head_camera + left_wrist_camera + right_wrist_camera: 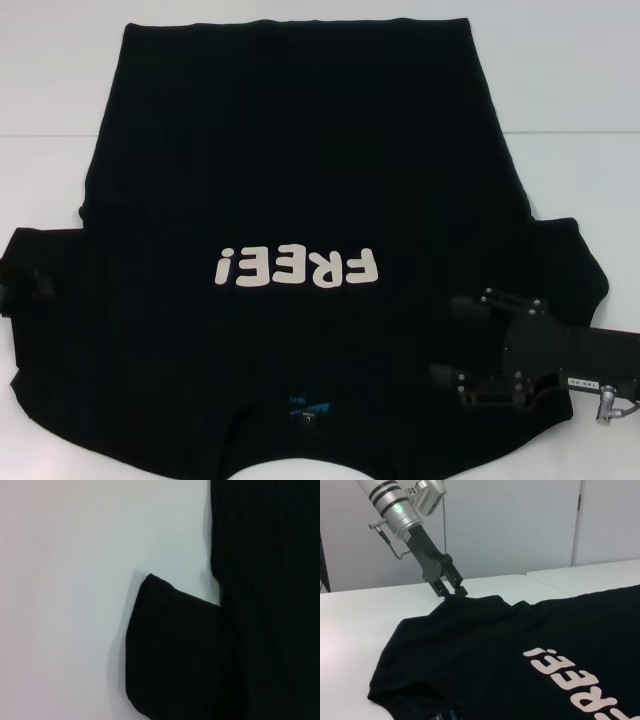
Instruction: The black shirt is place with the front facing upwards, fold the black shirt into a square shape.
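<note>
The black shirt (300,180) lies spread flat, front up, on the white desk (50,80), covering most of the desk's width; its hem runs along the far edge, its collar with a small blue neck label (303,408) lies at the near edge, and the white "FREE!" lettering (296,267) sits mid-chest. Both sleeves extend toward the left and right edges of the desk. The left end effector (451,591) is at the left sleeve, and in the right wrist view its fingers are just starting to close at the sleeve's outer edge with the cloth slightly raised there. The left sleeve (170,650) shows in the left wrist view as a flat flap on bare desk. The right end effector (450,338) lies low over the right shoulder area, just inside the right sleeve (575,265), fingers spread apart and holding nothing. Judged state: the fold has barely started, with the sleeves not yet turned inward. Risks from here: the left pinch may catch only one cloth layer, so the sleeve slips out during the fold; uneven pulling by one arm would drag the whole garment across the desk and skew the collar line; the right fingers could bunch cloth if closed on a flat surface.
</note>
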`<act>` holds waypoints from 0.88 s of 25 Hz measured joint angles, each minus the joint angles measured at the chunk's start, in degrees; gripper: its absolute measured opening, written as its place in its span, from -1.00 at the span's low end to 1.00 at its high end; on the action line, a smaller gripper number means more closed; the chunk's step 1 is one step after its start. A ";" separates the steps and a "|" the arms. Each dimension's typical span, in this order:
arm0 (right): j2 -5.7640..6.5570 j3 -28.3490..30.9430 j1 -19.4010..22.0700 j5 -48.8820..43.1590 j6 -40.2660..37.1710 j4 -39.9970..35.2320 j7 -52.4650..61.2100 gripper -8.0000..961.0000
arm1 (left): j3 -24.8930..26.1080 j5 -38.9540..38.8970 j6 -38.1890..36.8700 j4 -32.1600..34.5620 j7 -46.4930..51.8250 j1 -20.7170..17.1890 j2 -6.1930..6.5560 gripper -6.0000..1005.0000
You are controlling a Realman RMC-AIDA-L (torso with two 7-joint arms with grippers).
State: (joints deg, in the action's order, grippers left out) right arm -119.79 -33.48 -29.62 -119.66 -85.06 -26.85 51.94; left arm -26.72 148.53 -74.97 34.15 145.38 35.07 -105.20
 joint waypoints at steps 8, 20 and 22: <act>0.00 0.00 -0.01 0.20 -0.10 -0.12 0.02 0.92 | -0.60 0.00 0.43 0.19 -0.48 0.10 0.00 -0.11; 0.00 0.17 -0.20 0.23 -0.20 -0.20 0.43 0.92 | -1.49 0.11 1.39 0.45 -0.26 0.18 -0.09 -0.79; 0.00 0.03 -0.24 0.23 -0.20 -0.27 0.66 0.92 | -1.46 -0.06 1.06 1.00 -0.16 0.20 -0.09 -0.92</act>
State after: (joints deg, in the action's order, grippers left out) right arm -119.79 -33.45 -29.86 -119.43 -85.26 -27.12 52.60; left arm -28.18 148.47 -73.91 35.15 145.22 35.27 -105.29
